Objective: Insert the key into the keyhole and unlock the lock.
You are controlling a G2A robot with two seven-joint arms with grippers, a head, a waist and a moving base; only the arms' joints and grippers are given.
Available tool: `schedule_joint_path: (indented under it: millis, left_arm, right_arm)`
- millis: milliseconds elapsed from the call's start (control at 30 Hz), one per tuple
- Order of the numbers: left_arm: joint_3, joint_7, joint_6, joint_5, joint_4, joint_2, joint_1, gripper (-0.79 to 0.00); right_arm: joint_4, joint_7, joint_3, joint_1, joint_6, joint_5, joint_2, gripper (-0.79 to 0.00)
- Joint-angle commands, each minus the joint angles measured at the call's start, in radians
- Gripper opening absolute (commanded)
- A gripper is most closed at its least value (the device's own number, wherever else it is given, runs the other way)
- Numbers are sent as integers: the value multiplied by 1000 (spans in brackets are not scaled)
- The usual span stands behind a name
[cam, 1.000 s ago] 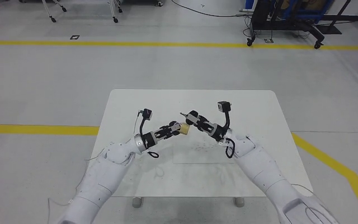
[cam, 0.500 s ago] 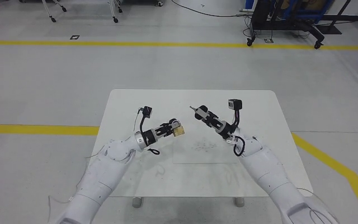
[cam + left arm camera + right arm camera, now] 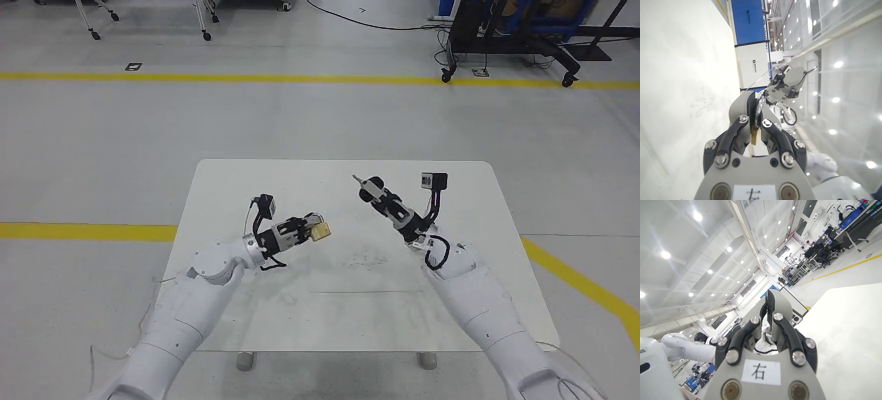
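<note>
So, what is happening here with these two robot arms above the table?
The left pincer holds a small brass padlock in the air above the white table. The right pincer is shut on a key, whose thin tip sticks out beyond the fingers. The two pincers are apart, with a clear gap between them, so the key is not in the keyhole at this moment.

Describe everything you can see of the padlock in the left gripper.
The padlock is small: a brass-coloured block body with a silvery metal shackle, seen edge-on from the left wrist. The left gripper is shut on it, the shackle between its pads, holding it over the white table, apparently off the surface. Nothing else touches it; the key in the right gripper is well apart.
</note>
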Motion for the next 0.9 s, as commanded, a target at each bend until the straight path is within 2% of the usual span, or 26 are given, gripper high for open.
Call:
schedule_joint_path:
  millis: [0,133,233,333,733,867]
  left_arm:
    - [6,6,47,-28,27,-7,-29,-785]
    - [43,24,107,-23,78,-27,-96,-785]
    - [84,50,137,-22,117,-50,-145,-785]
    - [112,88,134,-23,148,-70,-181,-785]
    - [112,88,134,-23,148,-70,-181,-785]
    - [98,150,131,-33,118,-70,-136,-785]
  right_arm:
    - [-59,25,20,-34,79,-10,10,-785]
    - [-220,64,66,-130,240,50,29,-785]
    - [-351,62,109,-195,408,5,44,-785]
    - [-497,70,157,-250,601,-103,62,-785]
    - [-515,73,162,-256,619,-103,63,-785]
    - [-505,51,143,-246,660,-144,61,-785]
